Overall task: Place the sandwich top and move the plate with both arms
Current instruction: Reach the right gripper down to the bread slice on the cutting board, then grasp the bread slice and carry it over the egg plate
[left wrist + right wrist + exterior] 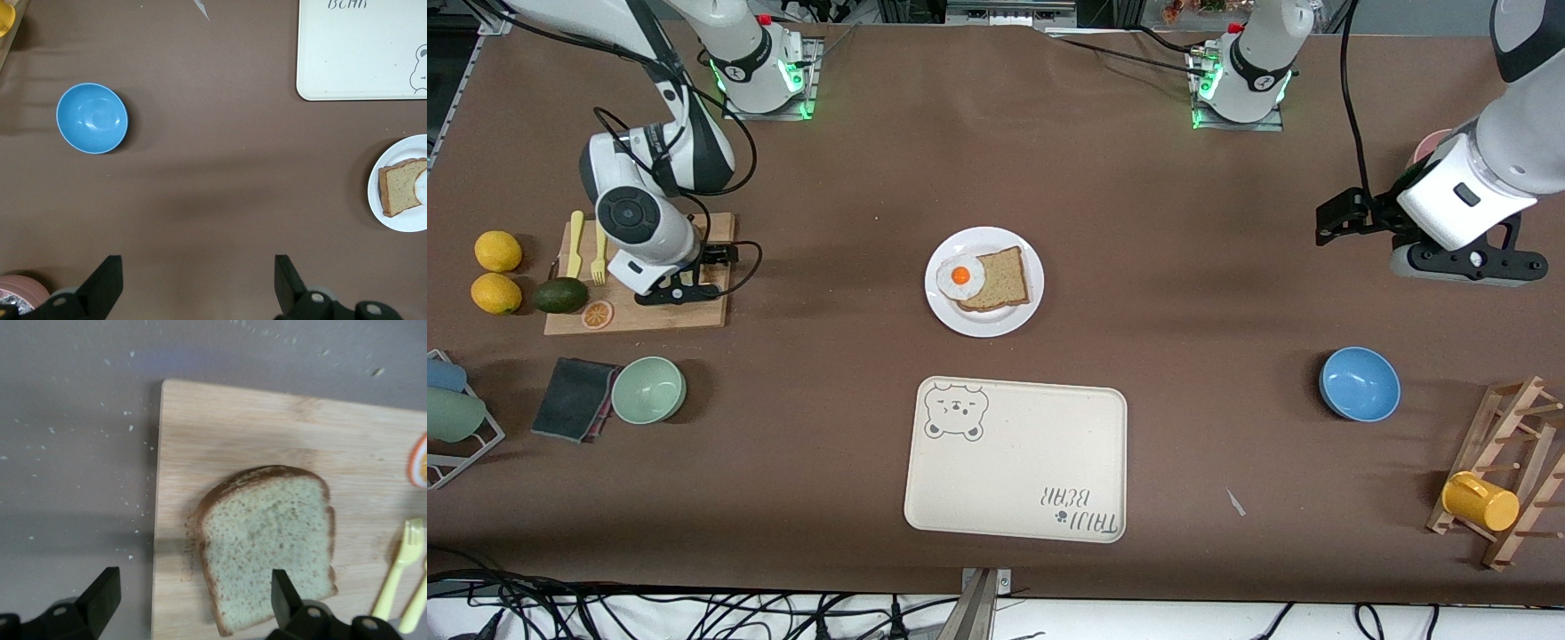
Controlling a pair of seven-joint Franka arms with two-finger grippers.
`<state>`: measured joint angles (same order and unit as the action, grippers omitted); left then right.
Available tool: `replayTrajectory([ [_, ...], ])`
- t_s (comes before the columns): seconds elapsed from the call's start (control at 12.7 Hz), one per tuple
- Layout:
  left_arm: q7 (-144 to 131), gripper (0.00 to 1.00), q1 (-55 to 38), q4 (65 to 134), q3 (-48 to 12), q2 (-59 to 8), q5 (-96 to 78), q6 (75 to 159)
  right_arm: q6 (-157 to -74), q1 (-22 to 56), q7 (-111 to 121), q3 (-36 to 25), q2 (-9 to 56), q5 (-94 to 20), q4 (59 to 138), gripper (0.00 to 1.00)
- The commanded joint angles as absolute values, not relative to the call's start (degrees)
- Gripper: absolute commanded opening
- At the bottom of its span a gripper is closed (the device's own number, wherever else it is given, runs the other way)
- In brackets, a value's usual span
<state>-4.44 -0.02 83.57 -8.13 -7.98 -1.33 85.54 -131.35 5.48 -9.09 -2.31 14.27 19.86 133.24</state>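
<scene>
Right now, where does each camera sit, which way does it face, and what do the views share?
Front view: high across the table, facing both arm bases; shows right gripper over the cutting board, left gripper above bare table.
Left wrist view: looks down past open fingers at the blue bowl, tray and plate.
Right wrist view: looks down past open fingers at the sandwich top.
Shared: front and left wrist views both show plate, bowl, tray.

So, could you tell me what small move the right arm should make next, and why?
Probably lower the right gripper while shifting it sideways to centre on the sandwich top and close on it. Its jaws are open but off-centre above that slice, which lies flat on the wooden cutting board, while the plate holds only the lower bread slice and fried egg. The left gripper waits open.
</scene>
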Motion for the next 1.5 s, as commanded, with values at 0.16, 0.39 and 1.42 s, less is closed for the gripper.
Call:
replayTrajectory([
  [0.16,-3.52,1.00,0.44,82.53,-8.43,-7.73,-2.20,84.46,-133.15,5.19,-10.11,-3.08,16.96,23.11,132.54,0.68],
  [0.39,-3.60,1.00,0.35,81.74,-8.18,-7.82,-2.11,84.64,-133.59,5.10,-10.19,-3.08,17.75,23.29,132.54,0.53],
  [1.42,-3.51,1.00,0.35,81.74,-7.74,-9.14,-1.85,85.52,-119.94,5.54,-9.58,-2.20,18.81,23.91,121.67,0.00],
])
